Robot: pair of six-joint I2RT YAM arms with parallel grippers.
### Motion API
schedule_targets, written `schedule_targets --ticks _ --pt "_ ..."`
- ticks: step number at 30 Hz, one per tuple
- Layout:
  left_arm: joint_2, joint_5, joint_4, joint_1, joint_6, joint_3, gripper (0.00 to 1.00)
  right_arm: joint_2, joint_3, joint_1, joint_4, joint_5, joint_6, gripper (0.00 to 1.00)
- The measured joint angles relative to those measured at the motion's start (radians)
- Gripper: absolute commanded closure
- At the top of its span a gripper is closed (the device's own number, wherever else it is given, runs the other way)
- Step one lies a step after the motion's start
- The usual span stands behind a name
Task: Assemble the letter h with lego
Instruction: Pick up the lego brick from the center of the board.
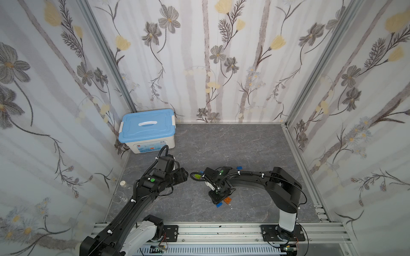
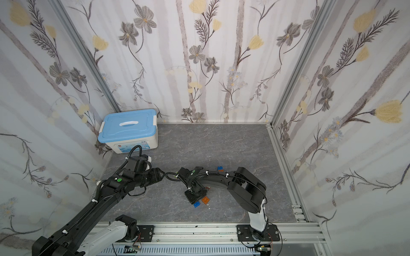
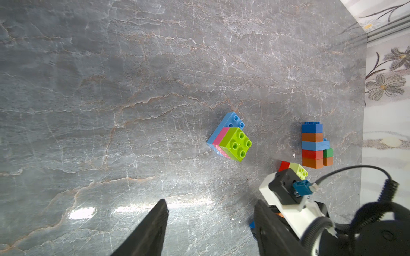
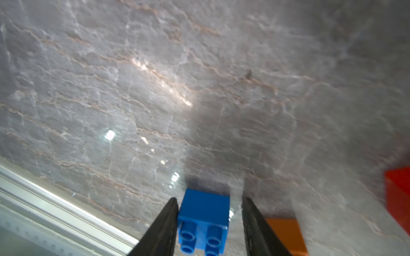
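Several studded plastic lego bricks [image 3: 315,145] stand in a column on the far side of your right arm [image 1: 255,177]: blue, orange, light blue, red, orange, with green and orange alongside. Left of it, a lime, pink and light-blue clump [image 3: 230,139] lies tilted. Near the front rail [image 1: 221,230], your right gripper [image 4: 210,199] straddles a glossy dark-blue square brick [image 4: 203,210], jaws parted, one finger [image 4: 168,221] touching, the other clear. Your left gripper [image 3: 209,204] hangs wide and empty. The arm hides most of the column in both top views. Grey veined tabletop [image 3: 111,88] gleams.
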Motion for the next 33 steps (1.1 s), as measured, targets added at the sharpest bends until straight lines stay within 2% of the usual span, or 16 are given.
schedule_targets --ticks 5,11,27,33 --pt "-0.012 -0.001 0.004 0.001 -0.002 -0.009 0.35 -0.078 -0.056 0.031 0.011 0.021 0.035 0.45" --pt "-0.021 -0.001 0.008 0.001 -0.008 -0.025 0.35 -0.080 -0.087 0.050 0.045 0.068 0.071 0.46" --pt "-0.051 -0.002 0.010 0.001 -0.023 -0.050 0.35 -0.064 -0.108 0.077 0.103 0.121 0.122 0.65" --pt "-0.051 -0.002 0.011 0.001 -0.023 -0.058 0.35 -0.111 -0.121 0.082 0.083 0.129 0.128 0.74"
